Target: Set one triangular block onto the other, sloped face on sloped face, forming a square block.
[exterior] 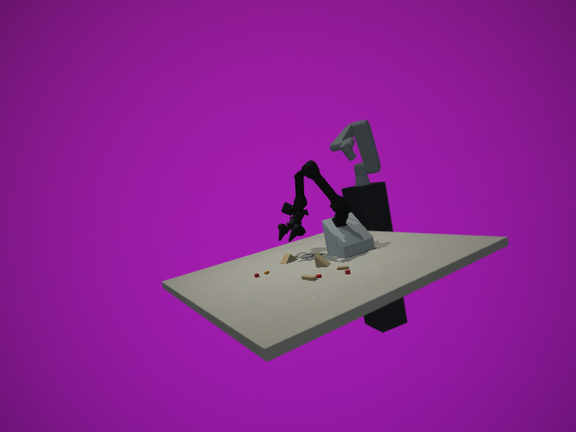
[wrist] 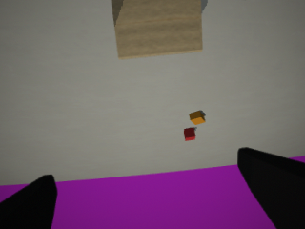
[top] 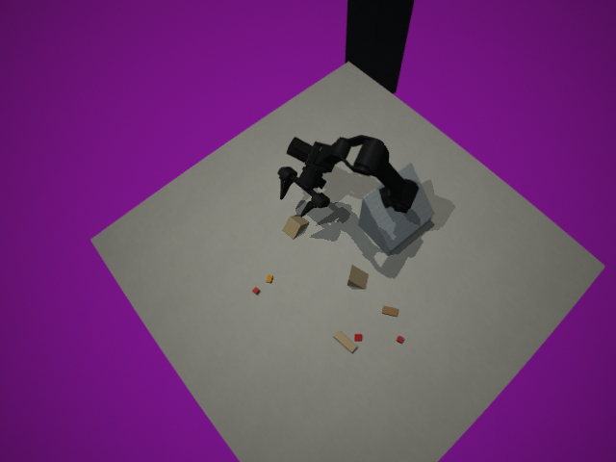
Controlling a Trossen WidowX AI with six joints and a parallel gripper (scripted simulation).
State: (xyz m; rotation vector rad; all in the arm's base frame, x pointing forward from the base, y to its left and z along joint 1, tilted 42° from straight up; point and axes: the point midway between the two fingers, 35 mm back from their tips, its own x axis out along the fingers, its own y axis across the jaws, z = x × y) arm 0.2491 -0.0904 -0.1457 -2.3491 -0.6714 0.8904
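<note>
Two tan triangular blocks lie apart on the grey table (top: 198, 308) (exterior: 279, 320). One block (top: 295, 226) (exterior: 288, 258) (wrist: 159, 29) lies just below my gripper. The other block (top: 357, 277) (exterior: 320, 260) lies nearer the arm's base. My black gripper (top: 298, 198) (exterior: 291, 230) (wrist: 152, 191) is open and empty. It hangs above the table, clear of the first block, with both fingertips showing at the bottom of the wrist view.
The arm stands on a grey base (top: 397, 218) (exterior: 346, 239). Two flat tan bars (top: 345, 341) (top: 390, 310), three small red cubes (top: 255, 291) (top: 358, 337) (top: 399, 339) and an orange cube (top: 269, 278) (wrist: 197, 116) lie scattered. A dark pillar (top: 377, 39) stands behind the table.
</note>
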